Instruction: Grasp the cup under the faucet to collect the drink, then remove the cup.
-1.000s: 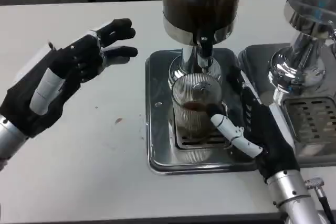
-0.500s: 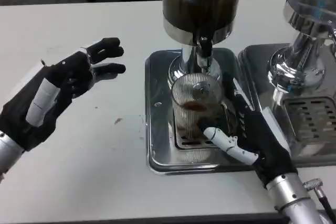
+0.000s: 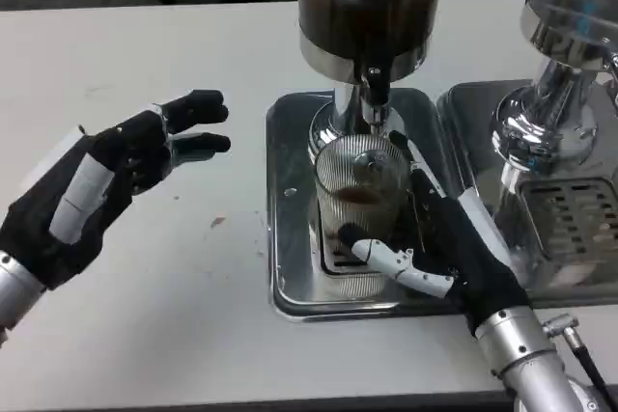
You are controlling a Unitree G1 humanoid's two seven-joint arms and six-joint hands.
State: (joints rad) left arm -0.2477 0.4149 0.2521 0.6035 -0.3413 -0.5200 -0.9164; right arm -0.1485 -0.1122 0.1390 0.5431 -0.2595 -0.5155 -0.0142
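A ribbed clear cup [image 3: 359, 209] with a little brown drink in it stands on the steel drip tray [image 3: 290, 238], right under the faucet [image 3: 375, 94] of the dark drink dispenser [image 3: 372, 7]. My right hand [image 3: 449, 248] is open around the cup from the right. Its thumb [image 3: 391, 265] lies across the cup's lower front and its fingers [image 3: 417, 173] run up the cup's right side. My left hand [image 3: 106, 176] hovers over the white table to the left of the tray, its fingers spread and holding nothing.
A second chrome dispenser [image 3: 565, 65] with its own drip tray [image 3: 570, 229] stands close on the right, beside my right forearm. A small brown stain [image 3: 218, 222] marks the table left of the tray. The table's front edge runs just below my wrists.
My right hand has slid left and opened slightly around the cup, the thumb sweeping across its front. My left hand has drifted slightly down and left, still spread.
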